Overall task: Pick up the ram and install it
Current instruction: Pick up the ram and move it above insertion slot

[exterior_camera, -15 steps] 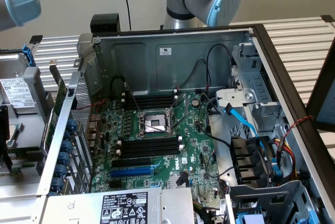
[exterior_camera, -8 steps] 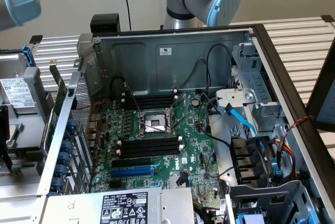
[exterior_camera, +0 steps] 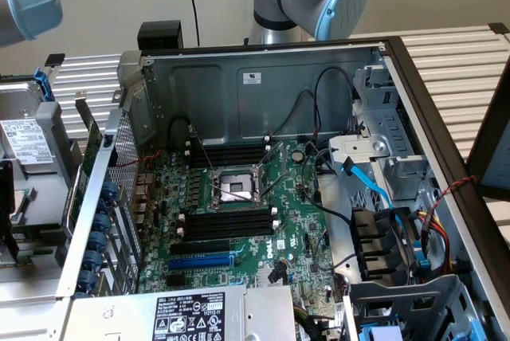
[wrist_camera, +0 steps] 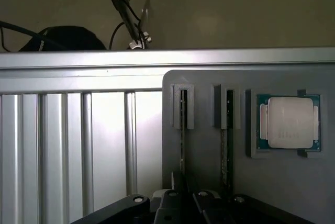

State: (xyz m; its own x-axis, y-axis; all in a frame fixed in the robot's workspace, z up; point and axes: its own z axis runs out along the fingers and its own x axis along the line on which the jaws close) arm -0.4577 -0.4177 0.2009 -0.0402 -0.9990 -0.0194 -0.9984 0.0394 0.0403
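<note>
In the wrist view, two thin ram sticks stand on edge in the slots of a grey holder plate (wrist_camera: 204,171). One ram (wrist_camera: 183,130) runs straight down to my gripper (wrist_camera: 186,203), whose black body sits over that stick's near end. The second ram (wrist_camera: 229,140) stands parallel beside it. In the exterior view the open computer case shows its green motherboard (exterior_camera: 295,221), with long black memory slots (exterior_camera: 227,225) below the processor socket (exterior_camera: 235,186) and another black bank (exterior_camera: 227,152) above it.
A processor chip (wrist_camera: 289,122) lies in a recess of the holder plate beside the sticks. A ribbed metal table (wrist_camera: 78,145) borders the plate. Inside the case are a blue slot (exterior_camera: 203,261), loose black cables (exterior_camera: 335,213), a blue cable (exterior_camera: 374,186) and the power supply (exterior_camera: 191,313).
</note>
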